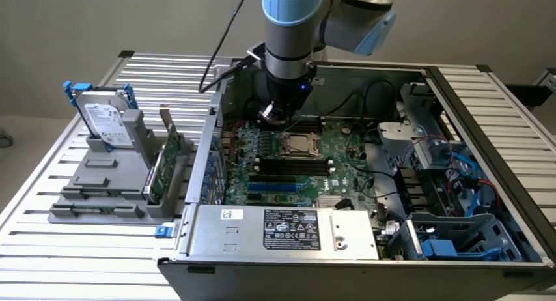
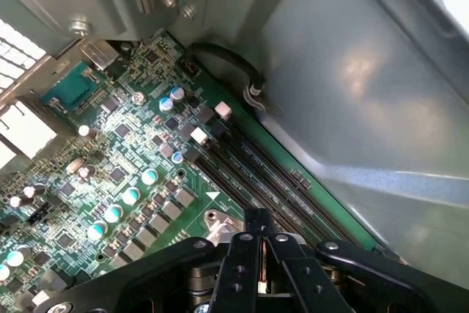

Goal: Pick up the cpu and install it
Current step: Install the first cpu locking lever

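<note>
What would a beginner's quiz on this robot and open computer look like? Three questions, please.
1. True or false: the gripper is shut.
2. Where is the hard drive? A: lying on the floor; B: upright in the grey holder on the exterior view's left; C: in the gripper.
3. Fill in: the gripper hangs over the green ___.
Key: 1 true; 2 B; 3 motherboard.

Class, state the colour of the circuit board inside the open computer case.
Green: the flat circuit board shows best in the wrist view.
</note>
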Tool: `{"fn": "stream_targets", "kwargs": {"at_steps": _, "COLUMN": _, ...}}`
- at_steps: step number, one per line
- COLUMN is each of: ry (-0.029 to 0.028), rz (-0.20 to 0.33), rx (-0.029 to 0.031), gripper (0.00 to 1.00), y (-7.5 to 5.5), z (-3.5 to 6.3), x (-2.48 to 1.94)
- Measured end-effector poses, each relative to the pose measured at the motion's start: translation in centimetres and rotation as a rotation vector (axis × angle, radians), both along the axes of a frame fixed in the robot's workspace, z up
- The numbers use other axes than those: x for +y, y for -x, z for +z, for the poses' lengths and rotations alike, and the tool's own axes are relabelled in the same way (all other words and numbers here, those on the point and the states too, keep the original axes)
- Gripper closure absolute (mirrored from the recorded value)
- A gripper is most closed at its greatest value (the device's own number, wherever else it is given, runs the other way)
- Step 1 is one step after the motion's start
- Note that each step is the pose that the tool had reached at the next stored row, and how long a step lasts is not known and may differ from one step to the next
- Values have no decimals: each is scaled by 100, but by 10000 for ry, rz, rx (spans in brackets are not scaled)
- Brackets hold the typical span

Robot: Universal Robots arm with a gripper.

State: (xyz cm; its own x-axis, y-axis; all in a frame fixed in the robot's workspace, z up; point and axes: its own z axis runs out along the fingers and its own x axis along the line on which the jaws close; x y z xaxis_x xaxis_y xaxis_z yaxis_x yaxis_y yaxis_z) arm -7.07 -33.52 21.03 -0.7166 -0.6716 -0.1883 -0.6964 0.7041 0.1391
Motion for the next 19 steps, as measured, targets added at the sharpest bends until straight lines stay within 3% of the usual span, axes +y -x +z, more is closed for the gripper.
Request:
{"fn": "stream_targets", "kwargs": {"at_steps": 9, "ry": -26, "rz": -4, "rx": 0, "gripper": 89, "y": -63, "z": -10, "x": 0}}
{"fn": "stream_targets", "kwargs": {"at_steps": 12, "ry": -106, "rz": -3, "rx": 14, "gripper": 89, "y": -64, "z": -13, "x": 0}}
{"fn": "stream_targets", "kwargs": {"at_steps": 14, "ry": -190, "rz": -3, "rx": 38, "gripper": 89, "y": -64, "z": -14, "x": -1}}
{"fn": "stream_targets", "kwargs": {"at_steps": 16, "ry": -279, "rz": -4, "rx": 99, "gripper": 89, "y": -64, "z": -14, "x": -7}}
{"fn": "stream_targets", "kwargs": {"at_steps": 19, "ry": -358, "rz": -5, "rx": 208, "gripper": 89, "y": -58, "z": -14, "x": -16}}
